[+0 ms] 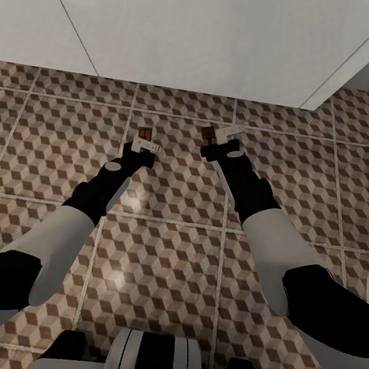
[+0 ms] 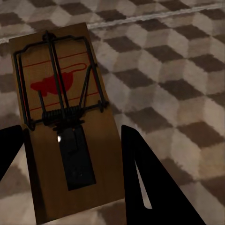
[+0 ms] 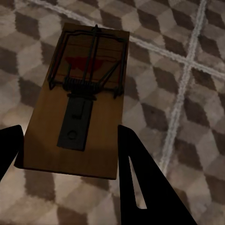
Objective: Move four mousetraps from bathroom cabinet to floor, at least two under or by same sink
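Both arms carrying one mousetrap each, low over the bathroom floor, in front of a white surface.

Step in hand, as I judge it: the placing stage for two of the four traps. Left gripper has its dark fingers on either long edge of the left mousetrap, jaws spread just to the board's width and closed against it. Right gripper holds the right mousetrap the same way, fingers flanking the near end of the board. Both boards lie roughly flat, wire side up; whether they touch the tiles I cannot tell. The white surface past the tile edge may be the vanity; no basin visible to confirm it. Next move calls for lowering until each board rests flat, then opening the jaws without dragging the traps.
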You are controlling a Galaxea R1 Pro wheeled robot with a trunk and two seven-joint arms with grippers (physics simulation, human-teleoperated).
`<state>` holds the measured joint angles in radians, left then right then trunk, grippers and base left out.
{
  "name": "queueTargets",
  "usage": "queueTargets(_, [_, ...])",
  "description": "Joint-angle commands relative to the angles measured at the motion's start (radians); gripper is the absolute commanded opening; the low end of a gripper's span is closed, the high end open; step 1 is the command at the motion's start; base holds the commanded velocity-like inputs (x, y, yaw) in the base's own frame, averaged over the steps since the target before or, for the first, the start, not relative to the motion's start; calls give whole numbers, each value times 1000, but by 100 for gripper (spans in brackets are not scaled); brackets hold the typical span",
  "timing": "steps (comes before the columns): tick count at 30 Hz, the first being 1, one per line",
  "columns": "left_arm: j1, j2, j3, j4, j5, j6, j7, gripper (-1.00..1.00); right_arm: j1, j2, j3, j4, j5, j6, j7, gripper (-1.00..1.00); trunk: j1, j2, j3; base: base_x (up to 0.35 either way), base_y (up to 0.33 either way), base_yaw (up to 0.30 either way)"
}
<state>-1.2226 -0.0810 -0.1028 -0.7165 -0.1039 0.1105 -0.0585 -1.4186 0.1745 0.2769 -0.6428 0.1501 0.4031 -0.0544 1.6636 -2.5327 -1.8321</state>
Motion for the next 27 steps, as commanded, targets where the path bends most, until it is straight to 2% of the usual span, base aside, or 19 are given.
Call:
queueTargets(1, [0, 0, 1, -1, -13, 2, -3, -100, 0, 0, 2, -1, 5, 5, -3, -100, 0, 0, 0, 0, 0, 0])
queueTargets(8, [0, -1, 2, 2, -13, -8, -3, -100, 0, 0, 2, 39, 5, -41, -4, -100, 0, 0, 0, 0, 0, 0])
queueTargets(18, [0, -3, 2, 1, -13, -9, -3, -100, 0, 0, 4, 161, 6, -176, -9, -100, 0, 0, 0, 0, 0, 0])
queueTargets(27, [0, -5, 2, 1, -11, -9, -3, -100, 0, 0, 2, 180, 6, -233, -10, -100, 0, 0, 0, 14, 0, 0])
